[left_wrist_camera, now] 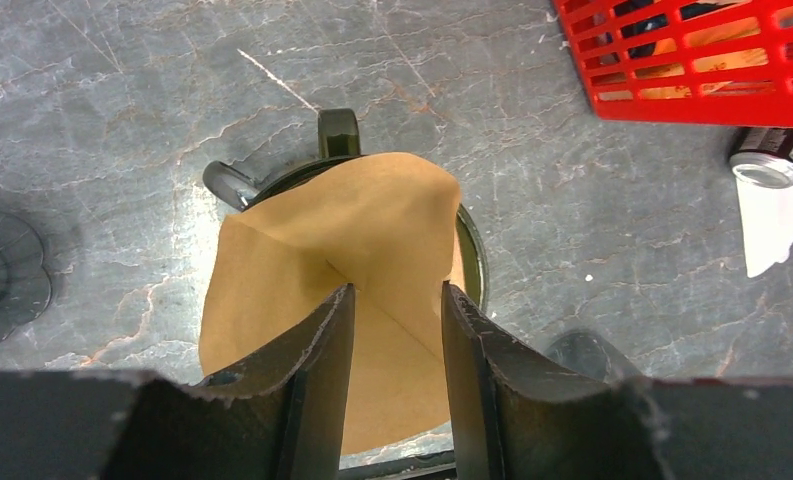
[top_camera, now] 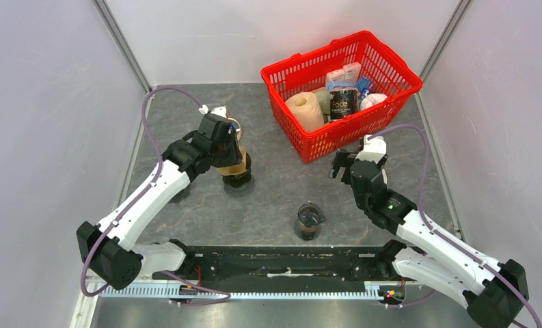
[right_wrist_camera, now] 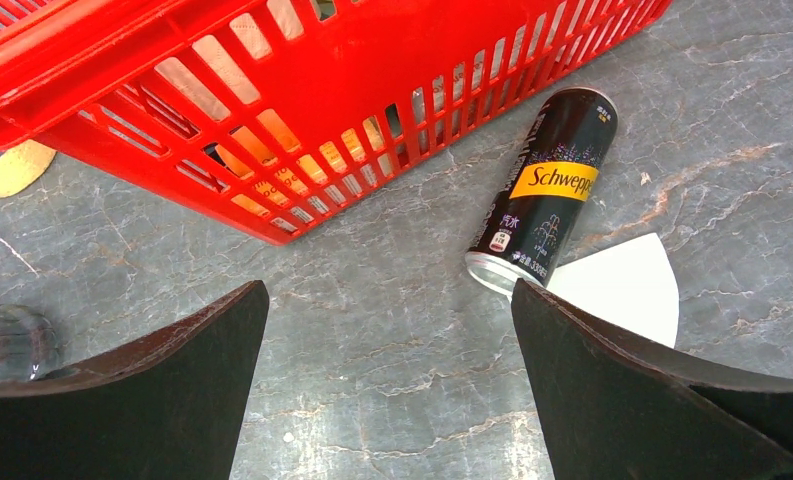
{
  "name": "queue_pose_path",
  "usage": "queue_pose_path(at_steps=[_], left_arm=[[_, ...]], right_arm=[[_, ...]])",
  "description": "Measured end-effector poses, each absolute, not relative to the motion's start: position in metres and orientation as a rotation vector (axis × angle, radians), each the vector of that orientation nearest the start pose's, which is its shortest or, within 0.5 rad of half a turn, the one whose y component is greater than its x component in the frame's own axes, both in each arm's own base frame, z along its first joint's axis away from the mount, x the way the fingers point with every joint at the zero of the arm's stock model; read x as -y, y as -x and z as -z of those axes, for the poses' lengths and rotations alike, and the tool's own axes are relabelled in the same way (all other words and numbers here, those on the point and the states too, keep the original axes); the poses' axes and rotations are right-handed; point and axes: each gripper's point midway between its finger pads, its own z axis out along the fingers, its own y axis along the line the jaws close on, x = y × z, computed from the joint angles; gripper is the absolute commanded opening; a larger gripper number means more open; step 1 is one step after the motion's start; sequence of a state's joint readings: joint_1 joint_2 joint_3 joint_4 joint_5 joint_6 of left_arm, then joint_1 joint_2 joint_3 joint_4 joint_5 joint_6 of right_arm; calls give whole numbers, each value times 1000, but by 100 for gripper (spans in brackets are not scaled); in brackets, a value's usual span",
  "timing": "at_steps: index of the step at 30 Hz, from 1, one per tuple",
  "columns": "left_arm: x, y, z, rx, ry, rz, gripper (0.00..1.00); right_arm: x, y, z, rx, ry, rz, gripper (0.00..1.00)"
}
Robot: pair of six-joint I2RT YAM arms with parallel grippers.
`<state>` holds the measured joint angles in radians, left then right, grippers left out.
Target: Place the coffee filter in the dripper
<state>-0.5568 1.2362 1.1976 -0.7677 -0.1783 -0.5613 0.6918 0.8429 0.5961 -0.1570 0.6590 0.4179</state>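
Grey marbled table (top_camera: 275, 198), veined, with pale plain walls (top_camera: 42, 102) on three sides and metal posts in the back corners. Red basket (top_camera: 384, 65) at back right, holding rolls, a dark pack and packets. Small glass (top_camera: 309, 222) stands at front centre.

Filter (left_wrist_camera: 372, 220) is brown paper, a folded cone with one crease down the middle and a rounded top edge. It sits in the dark dripper (left_wrist_camera: 338, 132) at left centre, its paper rising above the rim.

Left gripper (left_wrist_camera: 398, 292) hangs right over the filter; jaws are a narrow gap apart with paper visible between them, nothing pinched.

Right gripper (right_wrist_camera: 387, 290) is near the basket's front wall, jaws spread wide, holding nothing. Black Schweppes can (right_wrist_camera: 547, 190) lies on its side just beside the basket, its end touching a white paper piece (right_wrist_camera: 622, 290).
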Motion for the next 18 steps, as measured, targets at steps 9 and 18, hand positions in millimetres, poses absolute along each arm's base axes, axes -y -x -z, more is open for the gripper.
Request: queue_pose_path(at_steps=[9, 18], left_arm=[[163, -283, -189, -2418, 94, 287, 44], [164, -284, -186, -2424, 96, 285, 43]], right_arm=[[-111, -281, -185, -1883, -159, -103, 99], [-111, -282, -185, -1884, -158, -102, 99]])
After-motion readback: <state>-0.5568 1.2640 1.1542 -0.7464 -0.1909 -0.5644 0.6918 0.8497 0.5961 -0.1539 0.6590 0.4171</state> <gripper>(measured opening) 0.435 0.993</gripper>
